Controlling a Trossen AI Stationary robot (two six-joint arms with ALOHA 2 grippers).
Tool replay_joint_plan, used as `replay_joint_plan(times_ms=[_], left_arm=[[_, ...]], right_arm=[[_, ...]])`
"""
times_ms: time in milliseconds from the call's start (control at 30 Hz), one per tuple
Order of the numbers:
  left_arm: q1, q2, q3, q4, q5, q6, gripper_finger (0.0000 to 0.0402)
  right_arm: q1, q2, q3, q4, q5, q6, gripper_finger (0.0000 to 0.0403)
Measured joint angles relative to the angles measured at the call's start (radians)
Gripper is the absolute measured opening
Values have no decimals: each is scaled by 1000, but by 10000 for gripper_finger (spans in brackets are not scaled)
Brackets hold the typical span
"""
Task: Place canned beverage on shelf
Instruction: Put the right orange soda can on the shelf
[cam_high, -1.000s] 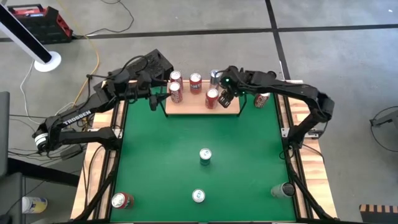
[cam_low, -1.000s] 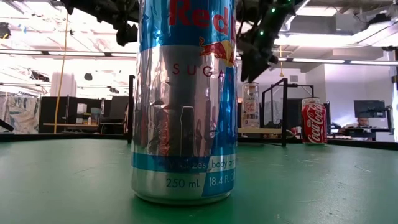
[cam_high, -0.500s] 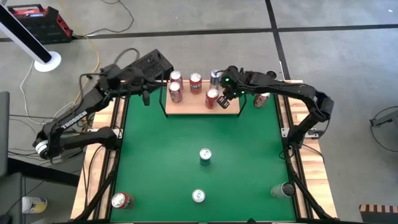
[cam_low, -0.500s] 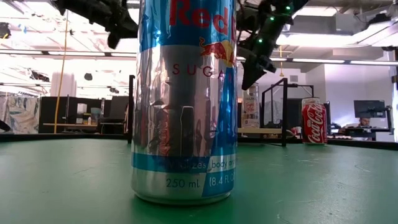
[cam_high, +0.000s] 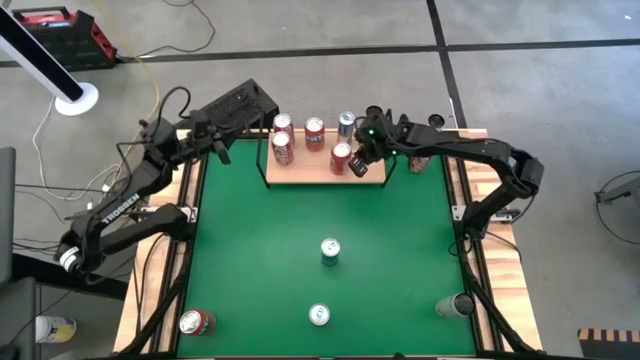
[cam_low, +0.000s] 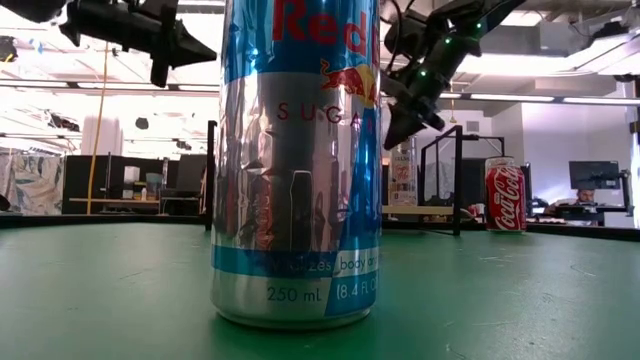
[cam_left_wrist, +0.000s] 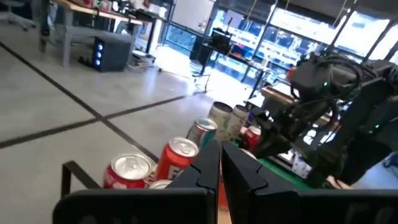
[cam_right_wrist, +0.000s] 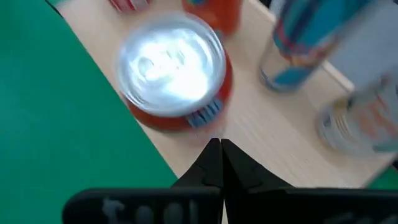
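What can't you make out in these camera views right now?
- Low view: the tall silver-blue can fills the middle, hiding most of the shelf; its top is cut off.
- Right wrist view: the red can is blurred, label unreadable.
- High view: labels on the green table's cans are too small.

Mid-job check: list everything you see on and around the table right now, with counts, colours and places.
shelf: one, light wood with black wire ends, far edge of the green table.
red cans: four, upright on the shelf.
silver-blue can: one, shelf's back row, right of centre.
Coca-Cola can: one, red, on the table right of the shelf.
centre can: one, silver top, mid-table.
front-centre can: one, silver-blue, near edge.
front-left can: one, red.
front-right can: one, grey.
left claw: dark, shut, empty, raised left of the shelf.
right claw: dark, shut, empty, above the shelf's right end.
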Motion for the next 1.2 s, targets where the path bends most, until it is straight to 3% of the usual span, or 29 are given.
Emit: replay_joint_plan(times_ms=[400,533,700,1200], left_arm=[[0,-1,-12,48,38,-25,0],[0,0,-12,46,41,-30,0],[-1,0,-12,43,66,-39,0],[-1,0,-12,39,66,-23,0]], right_arm=[[-28,21,2,176,-65,-95,16],[-29,33,3,158,-68,-105,16],[-17,-8,7,103,30,-81,20],[73,47,6,90,-3,13,16]])
